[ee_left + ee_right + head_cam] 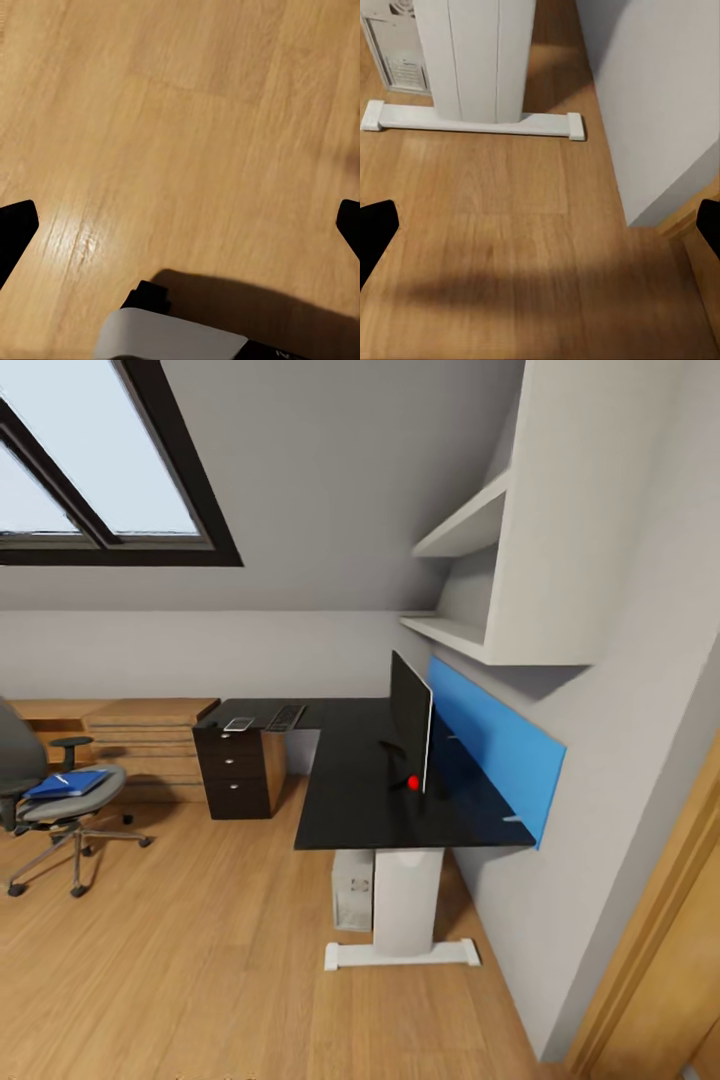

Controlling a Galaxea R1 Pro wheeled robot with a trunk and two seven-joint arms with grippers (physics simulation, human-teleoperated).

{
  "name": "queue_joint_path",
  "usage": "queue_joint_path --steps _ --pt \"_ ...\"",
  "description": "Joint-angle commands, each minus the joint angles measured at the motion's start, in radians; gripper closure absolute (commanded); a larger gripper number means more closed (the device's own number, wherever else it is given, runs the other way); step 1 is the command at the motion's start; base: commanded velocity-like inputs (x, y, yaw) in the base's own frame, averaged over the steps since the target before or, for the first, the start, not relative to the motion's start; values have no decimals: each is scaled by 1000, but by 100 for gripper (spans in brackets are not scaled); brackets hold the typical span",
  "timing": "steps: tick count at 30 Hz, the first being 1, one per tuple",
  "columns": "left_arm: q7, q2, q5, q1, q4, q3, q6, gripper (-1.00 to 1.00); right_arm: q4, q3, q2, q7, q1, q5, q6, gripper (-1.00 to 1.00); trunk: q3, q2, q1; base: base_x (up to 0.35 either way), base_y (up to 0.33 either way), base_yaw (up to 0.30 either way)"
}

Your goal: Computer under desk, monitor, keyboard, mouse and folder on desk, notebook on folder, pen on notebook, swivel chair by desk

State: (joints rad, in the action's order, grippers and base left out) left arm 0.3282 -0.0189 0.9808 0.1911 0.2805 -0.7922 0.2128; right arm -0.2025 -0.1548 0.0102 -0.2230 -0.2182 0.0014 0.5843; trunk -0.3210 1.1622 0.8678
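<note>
Where writing might be looked for — on the monitor (410,722), the tower case, the folder — none is legible; the one mark is a red dot at the screen's lower corner. From the head camera, the black L-shaped table (350,785) runs along the wall at about 2 o'clock, the monitor standing on it edge-on in front of a blue wall panel (495,745). On the table's far wing, at about 11 o'clock from the monitor, lie the keyboard (285,717) and, just beside it, a small pale flat thing too small to identify. The black drawer unit (238,768) stands under that wing. The computer (353,888) sits on the floor under the table, beside the white leg (407,900).

At 9 o'clock, well apart from the table, is the swivel chair (60,800) with the blue folder (68,784) lying on its seat — something small and pale rests on the folder, too blurred to name.

Looking down, the right wrist camera shows what the head camera has only at a distance: the leg's foot bar (472,122), the computer's vented rear panel, and the wall's corner. The right pincer (540,225) is spread wide, holding nothing. Bare wood floor (187,135) and part of the robot's base lie beneath the left pincer (180,225), likewise wide apart and holding nothing.
</note>
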Motion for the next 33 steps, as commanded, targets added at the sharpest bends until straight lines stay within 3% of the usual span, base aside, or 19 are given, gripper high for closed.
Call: queue_joint_path --steps 1,9,13,18,23,33 --pt "5 -1 10 1 2 -9 4 -100 2 -8 2 -9 -1 0 1 -100 2 -6 -4 0 0 206" --pt "8 1 10 1 2 -9 6 -100 1 -5 3 -10 -1 0 0 -100 27 -62 -35 0 0 258" --pt "8 2 9 1 2 -9 16 -100 0 -5 2 -9 -1 0 0 -100 27 -62 -35 0 0 280" --pt "8 2 9 1 2 -10 94 -100 -2 -5 2 -9 -1 0 0 -100 27 -62 -35 0 1 282" --pt "8 3 10 1 2 -11 122 -100 -4 -6 -14 -9 -1 1 6 -100 27 -62 -35 86 210 84" --pt "8 6 10 1 2 -15 123 -100 0 -7 -21 -9 -1 4 6 -100 27 -62 -35 116 289 7"
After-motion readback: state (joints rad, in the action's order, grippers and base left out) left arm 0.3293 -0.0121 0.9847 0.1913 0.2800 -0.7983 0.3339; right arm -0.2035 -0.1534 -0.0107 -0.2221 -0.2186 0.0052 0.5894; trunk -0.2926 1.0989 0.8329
